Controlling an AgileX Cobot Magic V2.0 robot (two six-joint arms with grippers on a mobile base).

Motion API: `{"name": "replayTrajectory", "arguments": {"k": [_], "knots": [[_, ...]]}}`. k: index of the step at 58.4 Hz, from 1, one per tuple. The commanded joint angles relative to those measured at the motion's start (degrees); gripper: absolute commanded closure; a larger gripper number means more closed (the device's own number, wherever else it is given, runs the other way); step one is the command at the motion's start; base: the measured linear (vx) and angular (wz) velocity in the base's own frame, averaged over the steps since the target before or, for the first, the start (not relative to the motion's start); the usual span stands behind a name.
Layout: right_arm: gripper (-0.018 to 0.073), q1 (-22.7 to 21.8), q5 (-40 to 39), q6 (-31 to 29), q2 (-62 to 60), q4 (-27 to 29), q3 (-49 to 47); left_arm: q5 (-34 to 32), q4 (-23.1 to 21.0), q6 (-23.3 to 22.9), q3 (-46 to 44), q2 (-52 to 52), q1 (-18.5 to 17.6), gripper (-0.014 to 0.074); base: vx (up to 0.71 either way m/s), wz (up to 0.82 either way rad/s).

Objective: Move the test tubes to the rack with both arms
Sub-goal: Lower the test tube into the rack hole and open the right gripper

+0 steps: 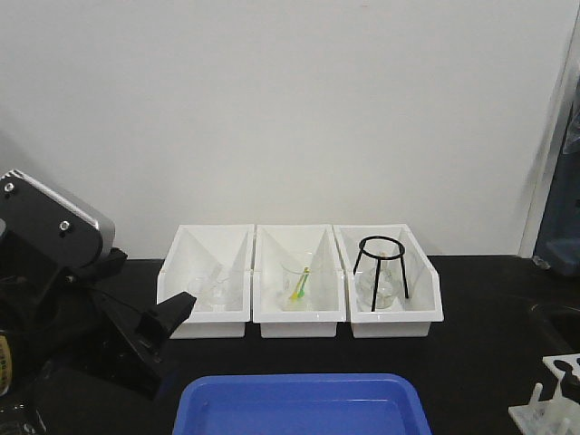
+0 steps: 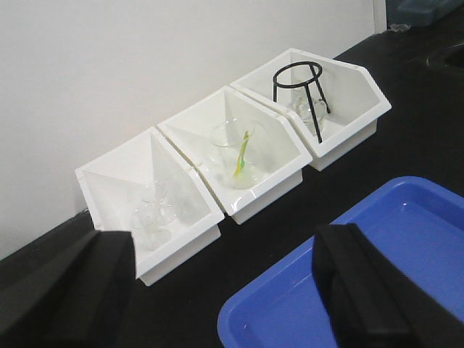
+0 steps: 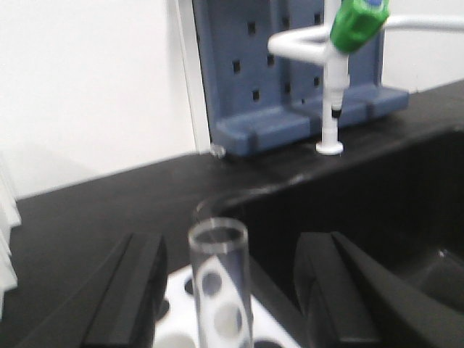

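In the right wrist view a clear test tube (image 3: pixel 220 290) stands upright in a hole of the white rack (image 3: pixel 177 335). My right gripper (image 3: pixel 229 254) is open, with a black finger on each side of the tube and apart from it. The rack also shows at the bottom right of the front view (image 1: pixel 553 403). My left gripper (image 2: pixel 225 290) is open and empty, above the black counter between the blue tray and the left white bin. That bin holds clear glass pieces (image 2: pixel 154 214) that look like tubes. The left arm (image 1: pixel 54 272) is at the left of the front view.
Three white slanted bins (image 1: pixel 299 313) stand along the wall. The middle one holds a beaker with a green-yellow stick (image 1: pixel 299 285), the right one a black tripod (image 1: pixel 381 263) over a flask. A blue tray (image 1: pixel 299 408) lies in front. A tap (image 3: pixel 335 80) and a dark sink are by the rack.
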Motion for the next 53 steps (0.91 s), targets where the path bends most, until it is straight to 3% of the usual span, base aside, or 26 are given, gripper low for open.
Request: {"name": "replayTrajectory", "arguments": {"k": [1,18,28,37,45,53], "knots": [[0.0097,-0.4,-5.3,-0.5,-4.7,-1.4,-1.2,-2.9,1.3,-0.2,-1.8,-1.4,-0.3,0.0004,0.00,0.00],[0.0098,-0.4,-2.0,-1.3,-18.2,-4.0,-1.2,-2.4,1.3,-0.2,-1.8,-1.4,-0.3,0.0004,0.00,0.00],[0.0101,-0.4,6.5,-2.2,-29.5,-12.7,-1.9,-1.8,1.3,-0.2,-1.8,-1.4,-0.3,0.0004,0.00,0.00],[0.0132,-0.4,32.4,1.3,-39.3,-21.8,-8.0,0.8,1.3,-0.2,-1.8,-1.4,-0.3,0.0004,0.00,0.00],[0.0189,-0.3,55.1,10.6,-44.9,-30.8,-15.7,5.2,0.8,-0.2,-1.8,-1.4,-0.3,0.0004,0.00,0.00],[0.0277,2.2,66.4,14.3,-48.2,-34.7,-20.3,8.9,-0.4,-0.1,-1.8,-1.4,-0.5,0.0004,0.00,0.00]]}}
